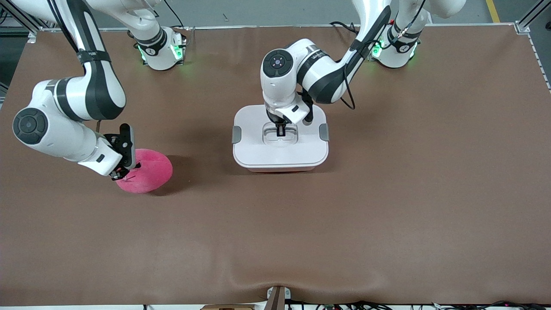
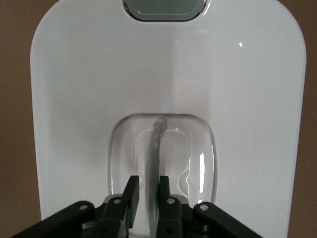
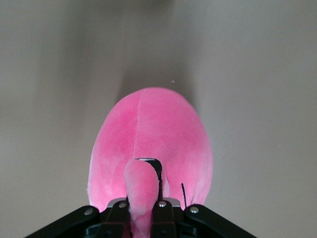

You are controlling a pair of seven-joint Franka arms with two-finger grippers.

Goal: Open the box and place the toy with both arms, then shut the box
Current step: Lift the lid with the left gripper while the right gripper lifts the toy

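Observation:
The box [image 1: 280,155] stands mid-table with its white lid [image 2: 89,99] on and both grey side clips [image 1: 236,134] against its ends. My left gripper [image 1: 281,130] is down in the lid's recess, and in the left wrist view the gripper [image 2: 147,186] is closing on the upright grey handle [image 2: 154,148]. The pink toy [image 1: 150,172] hangs above the table toward the right arm's end. My right gripper [image 1: 128,169] is at the toy's edge, and in the right wrist view the gripper [image 3: 143,210] is shut on a pinched fold of the toy [image 3: 153,129]. The toy's eyes are hidden.
The brown table mat [image 1: 387,193] spreads wide around the box and toy. The two arm bases [image 1: 161,51] stand along the table edge farthest from the front camera. A small fixture [image 1: 277,297] sits at the nearest edge.

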